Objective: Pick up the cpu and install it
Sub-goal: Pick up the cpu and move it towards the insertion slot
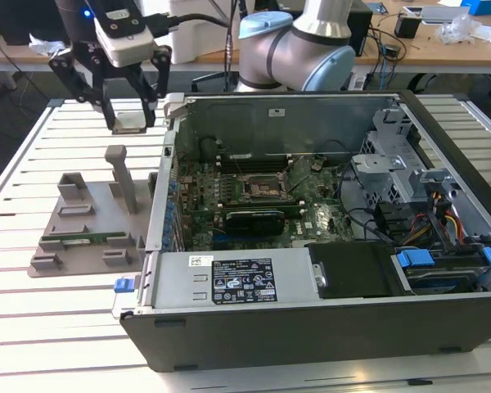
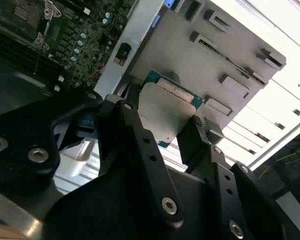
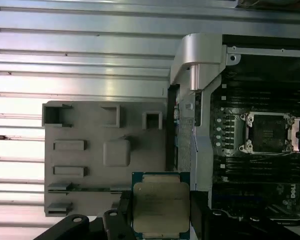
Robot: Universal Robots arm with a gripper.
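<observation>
jaws are closed part-way on the cpu [image 3: 161, 205], which is gripped by two opposite edges between the black fingers [image 2: 140, 145], its silver top turned toward the first wrist camera. it is held in the air above the slatted worktop [image 1: 33, 327], outside the computer case [image 1: 327, 315] and near that case's corner on the exterior view's left. the case is laid open on the worktop; a green motherboard [image 1: 311, 217] is carried in it, with bundled cables [image 1: 442, 223] at the exterior view's right. a grey holder [image 3: 85, 125] is set just beside the case, and a narrow green memory stick [image 3: 85, 188] is kept in one of its slots. on the motherboard a square socket [image 3: 267, 132] is seen with its middle uncovered, well apart from the cpu.
</observation>
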